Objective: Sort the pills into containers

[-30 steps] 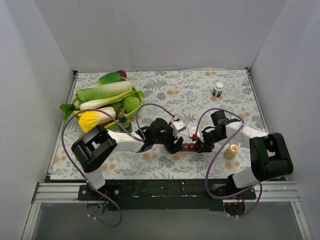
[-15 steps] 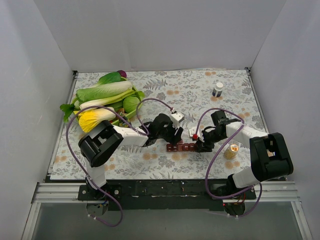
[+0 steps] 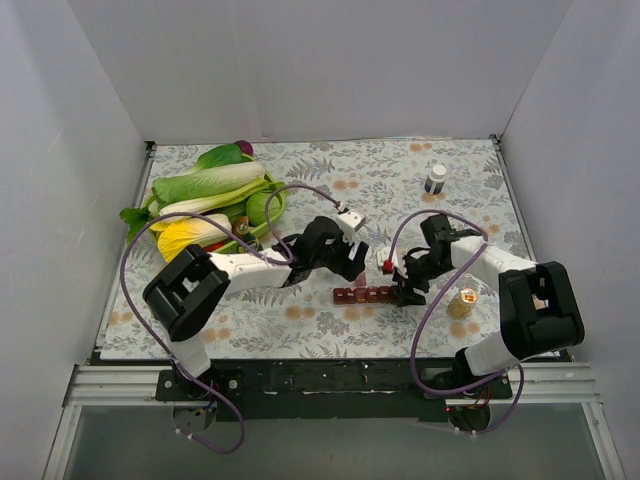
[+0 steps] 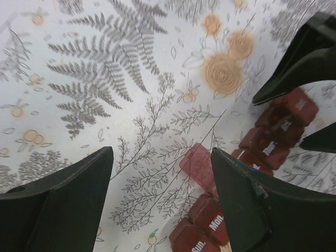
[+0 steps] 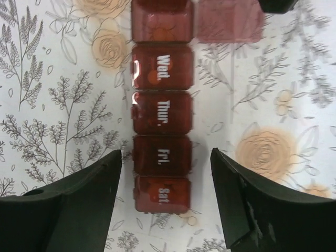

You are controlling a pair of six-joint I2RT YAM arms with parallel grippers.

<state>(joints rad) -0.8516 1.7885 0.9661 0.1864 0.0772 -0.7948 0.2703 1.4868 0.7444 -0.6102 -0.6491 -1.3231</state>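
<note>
The containers (image 3: 365, 294) are a dark-red strip of joined day-marked compartments on the floral cloth. In the right wrist view the strip (image 5: 161, 121) shows the Wed, Thur, Fri and Sat lids shut, and one lid (image 5: 228, 21) beyond Wed is flipped open. My right gripper (image 5: 165, 184) is open and straddles the Sat end of the strip; it also shows in the top view (image 3: 405, 290). My left gripper (image 4: 163, 173) is open and empty just behind the strip's Sun end (image 4: 210, 223), seen from above (image 3: 350, 262). No loose pills show.
A small round yellowish item (image 3: 464, 298) sits right of the strip. A white-capped dark bottle (image 3: 436, 178) stands at the back right. A pile of leafy vegetables (image 3: 205, 205) fills the back left. White walls enclose the table.
My left gripper has drawn back from over the strip's left end toward the rear, uncovering that end. The right gripper has stayed at the strip's right end.
</note>
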